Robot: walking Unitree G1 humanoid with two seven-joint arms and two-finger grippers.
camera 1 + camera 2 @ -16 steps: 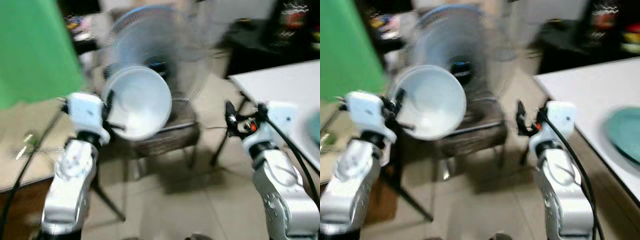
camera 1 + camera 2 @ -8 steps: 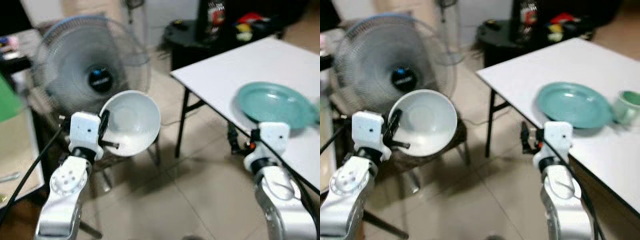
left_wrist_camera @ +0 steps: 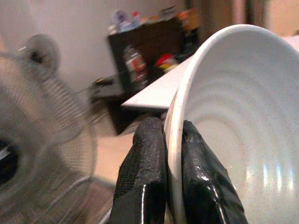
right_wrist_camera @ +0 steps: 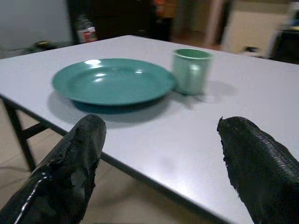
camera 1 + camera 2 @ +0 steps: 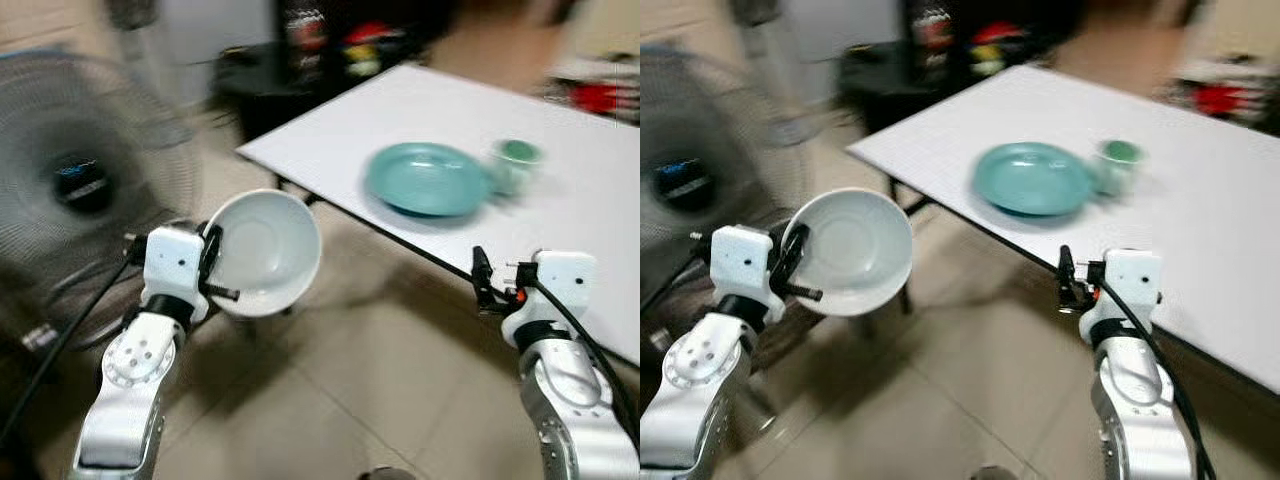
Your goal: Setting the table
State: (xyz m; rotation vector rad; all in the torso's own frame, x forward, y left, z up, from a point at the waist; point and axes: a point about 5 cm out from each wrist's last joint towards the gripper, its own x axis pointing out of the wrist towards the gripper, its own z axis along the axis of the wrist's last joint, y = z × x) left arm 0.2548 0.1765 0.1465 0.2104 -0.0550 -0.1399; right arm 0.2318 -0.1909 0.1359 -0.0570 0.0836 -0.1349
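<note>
Left gripper (image 3: 170, 186) fingers clamped on white bowl (image 5: 262, 252) rim; right gripper (image 4: 163, 163) fingers spread, facing worktop (image 5: 600, 190) with green plate (image 4: 112, 84), green cup (image 4: 190, 71).

My left gripper (image 5: 792, 262) pinches the rim of a white bowl (image 5: 850, 250), tilted on edge above the floor. On the white table (image 5: 1200, 190) a green plate (image 5: 1032, 179) sits just beside a green cup (image 5: 1117, 165); my right gripper (image 5: 1065, 283) hangs near the table's edge.

A beige tiled floor (image 5: 330, 400) lies below both tools, a white counter (image 5: 600, 190) on dark legs stretches ahead of the right tool, a blurred standing fan (image 5: 80, 190) stands beyond the left tool, and a dark cabinet (image 3: 145, 56) against a pale wall (image 3: 70, 28) sits behind the counter.
</note>
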